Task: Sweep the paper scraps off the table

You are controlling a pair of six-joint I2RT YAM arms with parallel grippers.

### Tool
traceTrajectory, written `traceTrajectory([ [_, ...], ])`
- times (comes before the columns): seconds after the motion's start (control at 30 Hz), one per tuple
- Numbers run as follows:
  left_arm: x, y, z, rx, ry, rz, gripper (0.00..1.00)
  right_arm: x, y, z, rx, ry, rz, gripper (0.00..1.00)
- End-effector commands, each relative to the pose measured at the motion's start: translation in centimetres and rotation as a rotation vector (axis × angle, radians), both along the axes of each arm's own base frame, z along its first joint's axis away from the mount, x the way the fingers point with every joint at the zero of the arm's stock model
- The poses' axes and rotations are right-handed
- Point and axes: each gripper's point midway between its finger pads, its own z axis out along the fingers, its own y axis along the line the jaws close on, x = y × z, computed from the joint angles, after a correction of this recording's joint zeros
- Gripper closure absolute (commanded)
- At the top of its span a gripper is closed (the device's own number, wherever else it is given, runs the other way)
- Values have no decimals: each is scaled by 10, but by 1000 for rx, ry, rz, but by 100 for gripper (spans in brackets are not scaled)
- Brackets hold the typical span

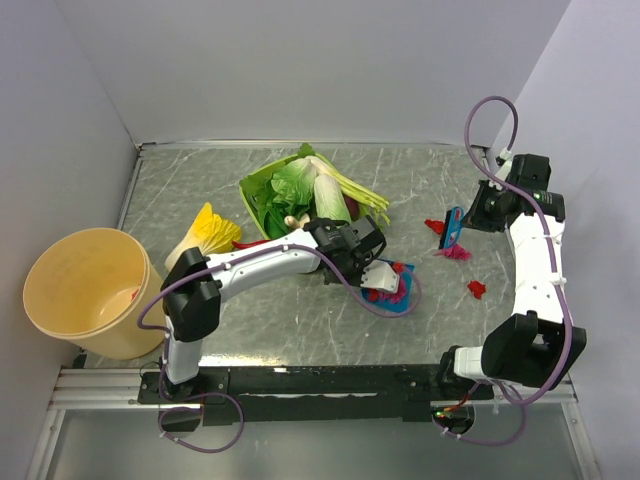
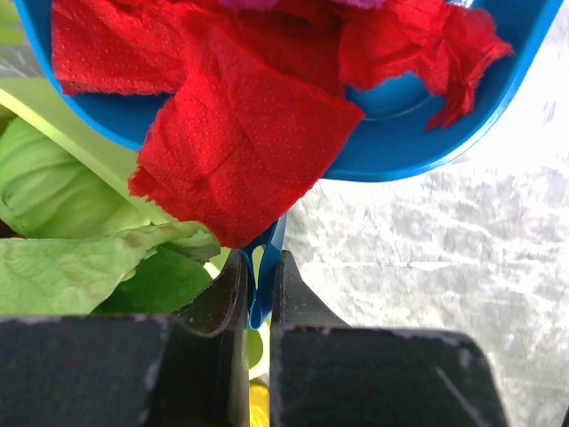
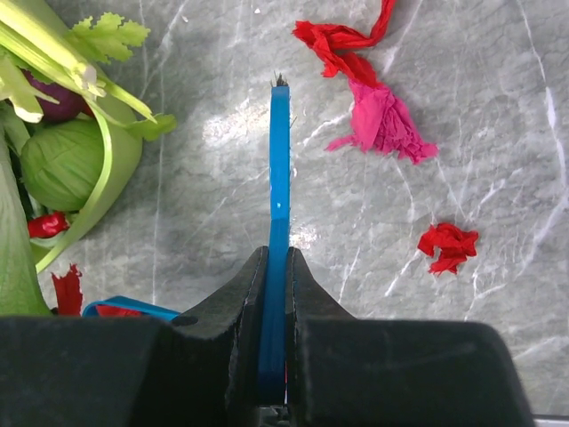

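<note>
My left gripper (image 2: pixel 260 283) is shut on the handle of a blue dustpan (image 2: pixel 404 133), which holds red paper scraps (image 2: pixel 240 133). From above, the dustpan (image 1: pixel 403 295) lies mid-table at the left gripper (image 1: pixel 384 276). My right gripper (image 3: pixel 276 267) is shut on a thin blue brush (image 3: pixel 279 178) seen edge-on, held over the table (image 3: pixel 196 205). A red and magenta scrap (image 3: pixel 378 111) lies just right of the brush tip, and a small red scrap (image 3: pixel 449 246) lies farther right. In the top view the right gripper (image 1: pixel 470 220) holds the brush (image 1: pixel 453 228) beside loose scraps (image 1: pixel 456 253).
A green tray of leafy vegetables (image 1: pixel 300 190) stands at the back centre, touching the left arm. A yellow vegetable (image 1: pixel 210 232) and a red chili (image 1: pixel 250 243) lie to its left. A round tan bucket (image 1: pixel 85 290) stands on the table at its left edge. White walls surround the table.
</note>
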Motion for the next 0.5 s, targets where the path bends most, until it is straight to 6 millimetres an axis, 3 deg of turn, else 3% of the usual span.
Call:
traceTrajectory([
  [0.0, 1, 9, 36, -23, -67, -20, 99, 9, -1, 10, 23, -49, -9, 100],
  [0.23, -1, 14, 54, -70, -84, 4, 99, 7, 1, 2, 59, -31, -15, 100],
  [0.47, 2, 1, 48, -78, -68, 9, 99, 10, 2, 4, 74, -35, -13, 100],
])
